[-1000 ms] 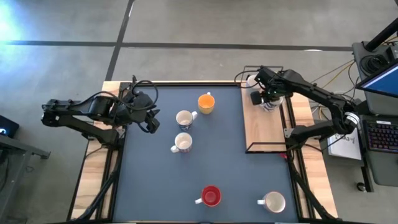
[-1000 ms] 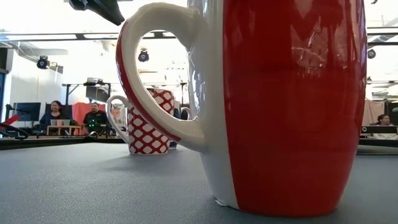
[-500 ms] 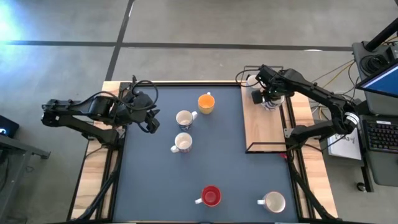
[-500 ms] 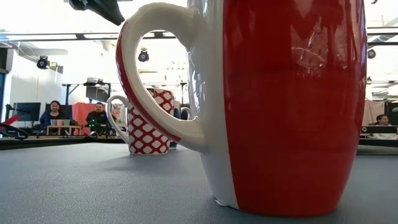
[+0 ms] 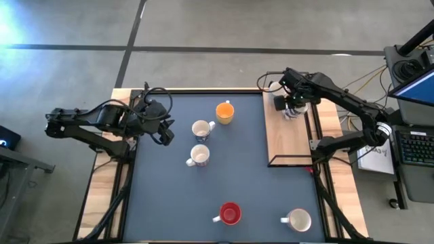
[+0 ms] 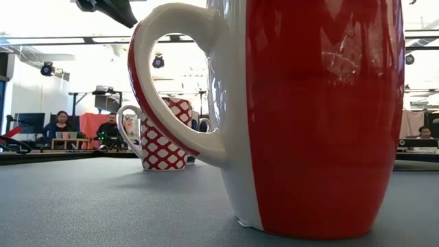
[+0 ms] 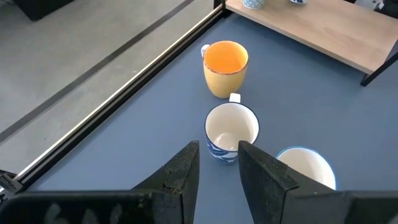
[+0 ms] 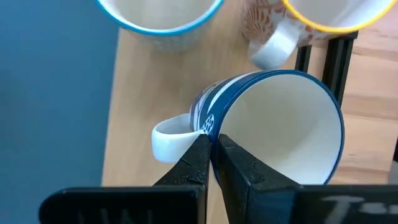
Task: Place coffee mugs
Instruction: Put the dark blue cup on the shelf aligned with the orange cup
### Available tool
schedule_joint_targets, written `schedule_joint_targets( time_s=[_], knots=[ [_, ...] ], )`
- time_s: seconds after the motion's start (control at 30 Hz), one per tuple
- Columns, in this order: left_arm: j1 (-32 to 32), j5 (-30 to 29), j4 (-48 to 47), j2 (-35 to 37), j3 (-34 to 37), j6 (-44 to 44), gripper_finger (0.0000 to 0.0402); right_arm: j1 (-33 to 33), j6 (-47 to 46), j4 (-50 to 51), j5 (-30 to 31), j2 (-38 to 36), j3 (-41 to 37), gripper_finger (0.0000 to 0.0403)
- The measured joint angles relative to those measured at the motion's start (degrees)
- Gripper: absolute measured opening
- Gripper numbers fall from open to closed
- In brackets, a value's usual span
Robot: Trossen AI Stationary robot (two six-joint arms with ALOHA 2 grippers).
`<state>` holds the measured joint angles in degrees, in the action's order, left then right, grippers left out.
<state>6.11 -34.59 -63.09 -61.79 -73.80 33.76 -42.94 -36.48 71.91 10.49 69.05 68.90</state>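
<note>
My right gripper (image 8: 216, 158) is shut on a blue-and-white mug (image 8: 273, 134) over the far end of the wooden shelf (image 5: 288, 139), beside a blue-rimmed mug (image 8: 158, 15) and a yellow-rimmed mug (image 8: 323, 15). My left gripper (image 7: 219, 163) hovers open at the table's left side (image 5: 165, 132), apart from every mug. On the dark table stand an orange mug (image 5: 225, 112), two white mugs (image 5: 201, 129) (image 5: 199, 155), a red mug (image 5: 230, 213) and another white mug (image 5: 297, 219). My right gripper pinches the blue-and-white mug's rim (image 8: 214, 138) right beside its handle (image 8: 171, 134), with one finger (image 8: 235, 163) inside the mug and the other (image 8: 198, 160) on the striped outer wall. The mug sits tilted in the hold. I cannot tell whether its bottom touches the shelf.
The shelf has a black frame (image 5: 291, 163) and runs along the table's right side. In the low view the red mug (image 6: 315, 116) fills the near ground, with a red-and-white lattice mug (image 6: 161, 134) behind it. People sit in the room beyond the table. A keyboard lies off the right edge.
My right gripper has kept hold of the blue-and-white mug over the shelf. The left arm and the mugs on the table have kept still.
</note>
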Motion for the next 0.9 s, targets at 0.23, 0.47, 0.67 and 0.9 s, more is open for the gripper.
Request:
schedule_joint_targets(
  time_s=[0.23, 0.47, 0.67, 0.9],
  knots=[
    [0.0, 0.04, -0.01, 0.02, 0.0, 0.0, 0.0094, 0.17, 0.01, 2.05, 0.11, 0.5, 0.9, 0.0013],
    [-0.01, 0.09, -1.01, 0.02, 0.0, -0.13, 0.0094, 0.17, -0.1, 3.25, 1.54, 1.68, -0.66, 0.0013],
    [0.01, 0.11, -1.01, 0.02, 0.0, -0.18, 0.0094, 0.17, 0.09, 3.82, 3.27, 3.08, -1.77, 0.0013],
    [0.0, 0.13, -1.03, 0.02, 0.0, -0.2, 0.0094, 0.31, 1.13, 3.62, 3.44, 3.78, -1.83, 0.0013]
  ],
)
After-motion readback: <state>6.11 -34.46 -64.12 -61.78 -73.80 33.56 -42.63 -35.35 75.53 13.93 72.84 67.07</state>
